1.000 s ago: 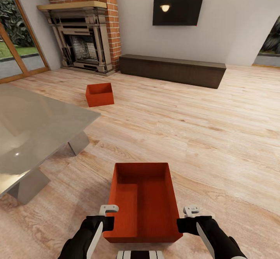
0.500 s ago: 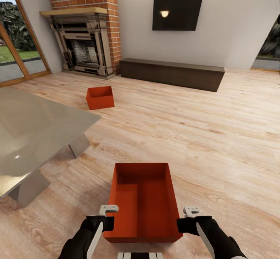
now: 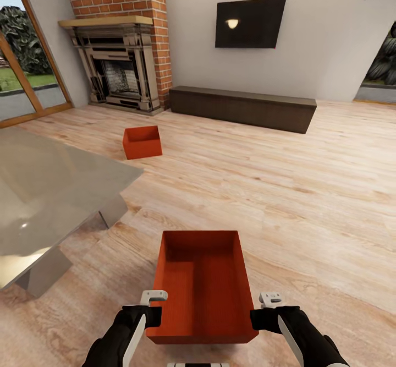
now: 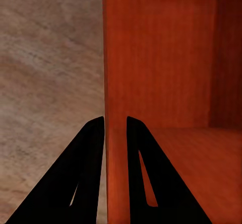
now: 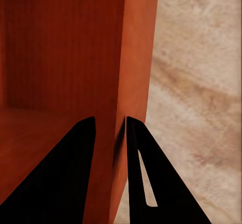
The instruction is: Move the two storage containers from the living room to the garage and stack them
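Observation:
I hold one red-orange storage container (image 3: 201,284) low in front of me, above the light wood plank floor of the living room. My left gripper (image 3: 153,316) is shut on its left wall (image 4: 115,108), one finger inside and one outside. On the opposite wall (image 5: 132,73) my right gripper (image 3: 258,317) is shut the same way. The second storage container (image 3: 142,142) sits on the planks farther off, in front of the fireplace.
A grey low table (image 3: 49,191) stands close at my left. A brick fireplace (image 3: 118,59) and a long dark bench (image 3: 242,107) line the far wall under a black wall screen (image 3: 250,22). Glass doors (image 3: 22,75) are at the far left.
The whole view has shifted: the far wall, fireplace and second container sit lower in the picture, so my view has tilted up. The held container stays fixed between both grippers.

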Controlling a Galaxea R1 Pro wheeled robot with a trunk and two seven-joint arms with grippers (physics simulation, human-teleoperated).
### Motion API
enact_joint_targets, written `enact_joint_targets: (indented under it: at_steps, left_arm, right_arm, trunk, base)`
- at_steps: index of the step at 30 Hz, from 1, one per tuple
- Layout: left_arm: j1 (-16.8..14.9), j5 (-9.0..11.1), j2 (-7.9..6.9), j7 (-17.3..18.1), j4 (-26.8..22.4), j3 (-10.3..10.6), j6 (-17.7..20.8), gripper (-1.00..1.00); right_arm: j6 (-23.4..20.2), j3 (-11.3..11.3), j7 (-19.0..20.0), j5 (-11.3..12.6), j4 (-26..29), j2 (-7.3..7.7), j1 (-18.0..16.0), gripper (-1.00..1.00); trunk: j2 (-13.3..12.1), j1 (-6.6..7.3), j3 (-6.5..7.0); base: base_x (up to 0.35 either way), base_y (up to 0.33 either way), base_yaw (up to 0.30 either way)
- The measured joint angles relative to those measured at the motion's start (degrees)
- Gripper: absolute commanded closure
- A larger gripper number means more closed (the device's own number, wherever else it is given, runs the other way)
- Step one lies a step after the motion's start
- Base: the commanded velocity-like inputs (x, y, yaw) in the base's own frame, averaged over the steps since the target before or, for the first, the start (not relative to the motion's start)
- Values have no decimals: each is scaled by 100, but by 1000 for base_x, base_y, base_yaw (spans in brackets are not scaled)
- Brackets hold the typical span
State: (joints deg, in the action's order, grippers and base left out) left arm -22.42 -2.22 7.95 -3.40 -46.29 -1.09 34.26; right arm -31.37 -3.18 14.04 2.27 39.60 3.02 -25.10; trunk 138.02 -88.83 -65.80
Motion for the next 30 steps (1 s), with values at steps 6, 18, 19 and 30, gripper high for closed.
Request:
enact_joint_targets:
  at_steps: [6,18,19,30]
  left_arm:
    - [0,-1,0,0,-1,2,-1,100]
    - [-1,0,1,1,0,6,-2,100]
    - [-1,0,2,1,-1,6,-2,100]
    - [-1,0,2,1,0,6,-2,100]
  right_arm:
    - [13,6,8,-9,-4,0,1,100]
    - [17,24,35,-47,-2,0,1,100]
    - [17,25,35,-47,-2,0,1,100]
    - [16,25,35,-47,-2,0,1,100]
  trunk:
    - [-241,132,108]
    - [-722,396,417]
    - [-762,417,443]
    - [-1203,659,722]
  base:
    - [0,0,0]
    - [0,0,-96]
    - [0,0,-206]
    - [0,0,-215]
